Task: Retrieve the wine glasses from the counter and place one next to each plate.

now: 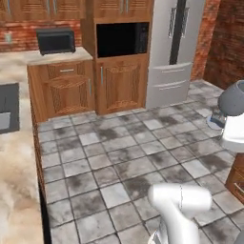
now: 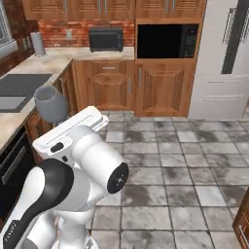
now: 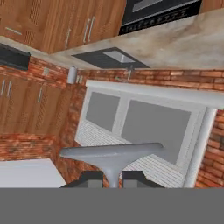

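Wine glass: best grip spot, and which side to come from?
The stem, from the side. On the wine glass the stem is thin and straight between the wide flat foot and the rounded bowl, which would probably block slipping either way. The pincer is shut on the stem now.

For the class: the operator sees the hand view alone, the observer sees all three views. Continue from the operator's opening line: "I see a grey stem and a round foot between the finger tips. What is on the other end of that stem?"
Observer: A rounded grey bowl. The right base view shows the wine glass's bowl, with the hand hiding the foot and the grip on the stem.
Operator: Which way is the bowl facing?
Observer: Its opening points up, and the glass is held in the air beside the counter, not resting on it.
Operator: What lies ahead of the base?
Observer: Grey tiled floor, with a silver fridge at the far wall.
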### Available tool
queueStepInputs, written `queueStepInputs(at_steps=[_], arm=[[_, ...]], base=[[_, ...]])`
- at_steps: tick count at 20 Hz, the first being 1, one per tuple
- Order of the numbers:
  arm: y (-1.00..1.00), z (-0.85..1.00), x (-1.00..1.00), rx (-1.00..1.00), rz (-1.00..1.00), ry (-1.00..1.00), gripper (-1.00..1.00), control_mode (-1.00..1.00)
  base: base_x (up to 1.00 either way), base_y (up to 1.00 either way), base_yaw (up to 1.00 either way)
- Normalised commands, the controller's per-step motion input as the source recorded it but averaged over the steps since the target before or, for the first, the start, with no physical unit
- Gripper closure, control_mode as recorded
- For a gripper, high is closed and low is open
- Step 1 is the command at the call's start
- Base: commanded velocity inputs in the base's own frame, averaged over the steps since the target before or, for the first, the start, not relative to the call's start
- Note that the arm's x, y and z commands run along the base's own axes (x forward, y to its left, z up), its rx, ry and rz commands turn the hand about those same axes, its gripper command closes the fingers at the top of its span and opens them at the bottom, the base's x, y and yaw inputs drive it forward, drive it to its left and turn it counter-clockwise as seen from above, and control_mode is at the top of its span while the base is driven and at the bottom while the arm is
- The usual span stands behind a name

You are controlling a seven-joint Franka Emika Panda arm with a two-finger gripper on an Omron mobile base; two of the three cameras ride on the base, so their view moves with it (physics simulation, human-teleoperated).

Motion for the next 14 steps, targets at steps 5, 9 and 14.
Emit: queueStepInputs(at_steps=[5, 9, 14], arm=[[0.0, 0.0, 0.0, 0.0, 0.0, 0.0, 1.0, 1.0], [0.0, 0.0, 0.0, 0.0, 0.0, 0.0, 1.0, 1.0], [0.0, 0.0, 0.0, 0.0, 0.0, 0.0, 1.0, 1.0]], base=[[0.0, -0.05, -0.73], [0.28, -0.27, -0.64], [0.79, -0.11, -0.59]])
